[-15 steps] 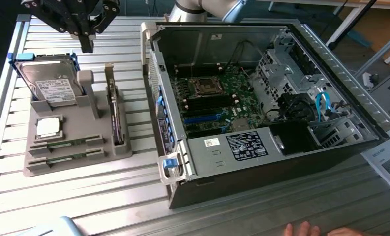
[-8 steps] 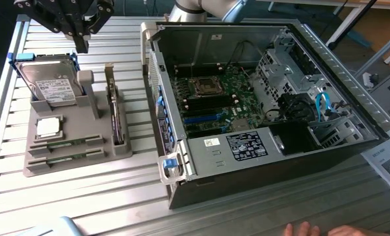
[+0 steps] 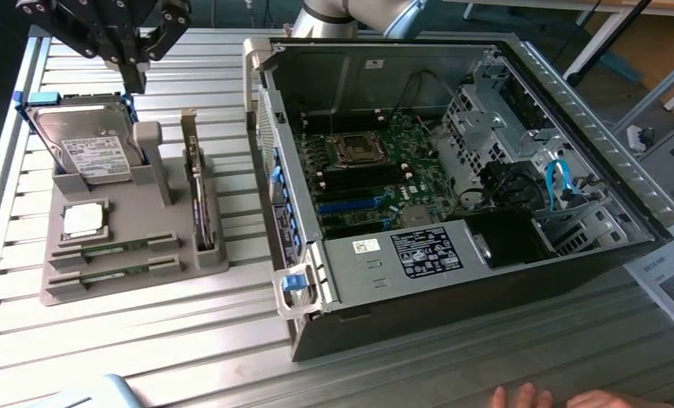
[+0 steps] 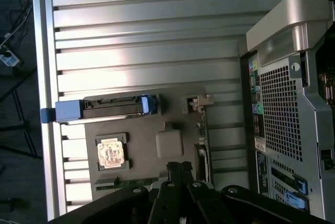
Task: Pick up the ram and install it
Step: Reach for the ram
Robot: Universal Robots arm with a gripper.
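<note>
A slatted metal table (image 3: 178, 340) is carrying an open computer case (image 3: 450, 310) that is lying on its side on the exterior view's right, exposing a green motherboard (image 3: 382, 170). A grey holder (image 3: 161, 229) is sitting on the exterior view's left, apart from the case. A silver hard drive (image 3: 87, 149) is leaning upright at the holder's far end, and a card (image 3: 204, 204) is standing on edge along the side nearer the case. Two ram sticks (image 3: 119, 250) are lying one behind the other in slots at the holder's near end, just in front of a square processor chip (image 3: 84, 219). The gripper (image 3: 133, 81) is hanging above the hard drive with its fingers pressed together on nothing, well apart from the ram sticks. A person's hand (image 3: 529, 397) is resting at the table's near edge.
</note>
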